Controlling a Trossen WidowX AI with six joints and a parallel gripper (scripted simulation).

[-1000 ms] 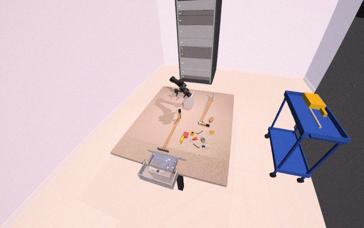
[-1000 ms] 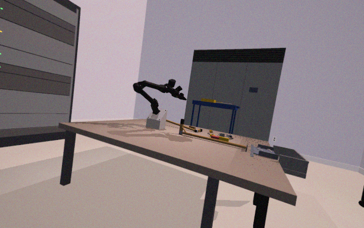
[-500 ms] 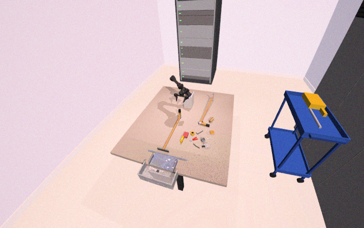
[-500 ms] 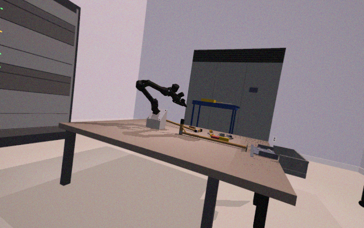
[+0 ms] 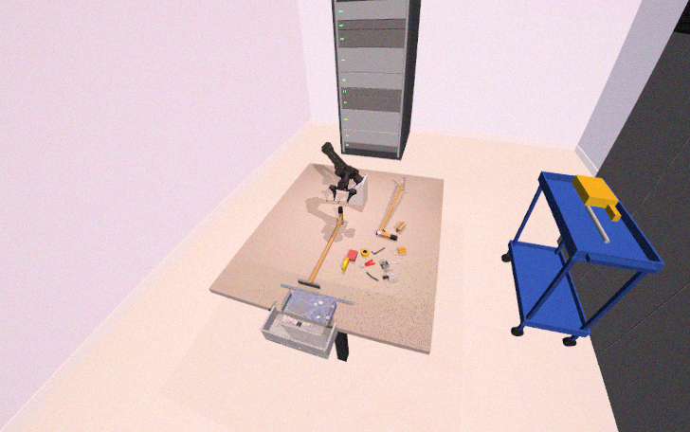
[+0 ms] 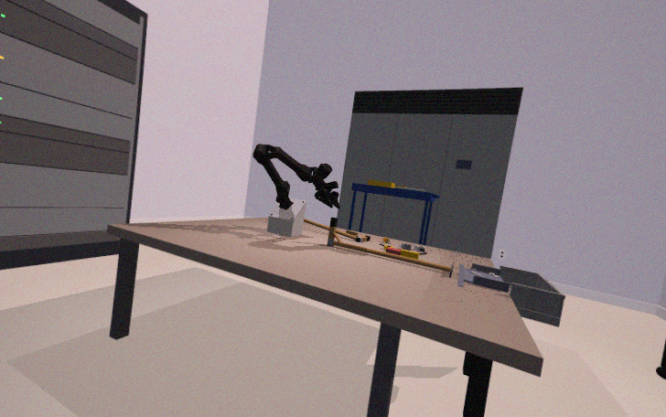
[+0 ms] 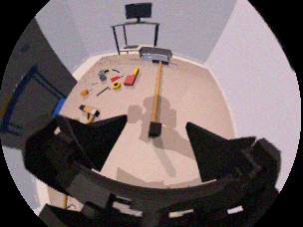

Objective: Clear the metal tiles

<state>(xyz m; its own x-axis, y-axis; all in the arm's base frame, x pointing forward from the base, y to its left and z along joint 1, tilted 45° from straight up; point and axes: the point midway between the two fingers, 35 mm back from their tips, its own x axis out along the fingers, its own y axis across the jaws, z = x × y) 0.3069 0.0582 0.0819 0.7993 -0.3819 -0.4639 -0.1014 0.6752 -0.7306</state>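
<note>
My gripper (image 5: 341,200) (image 6: 338,207) (image 7: 156,121) is open and empty, above the table just behind the near end of the long scraper. The scraper (image 5: 324,254) (image 6: 363,249) (image 7: 156,95) lies on the table, its orange handle running away from me. Its black grip (image 5: 340,209) (image 6: 333,228) (image 7: 154,129) stands up at the near end, and its dark blade (image 5: 309,283) rests just short of the steel plate (image 5: 299,299). Several small pale tiles (image 5: 317,303) show on the plate. The grey catch box (image 5: 305,347) (image 6: 538,294) hangs beyond it, past the table edge.
A second orange-handled tool (image 5: 391,208) lies left of the scraper, its black-ended head (image 7: 90,111) nearer the table's middle. A red block (image 5: 352,255) (image 7: 130,80), a yellow tape roll (image 5: 365,252) (image 7: 116,86) and several small items lie between. A blue cart (image 5: 544,279) stands off to the left.
</note>
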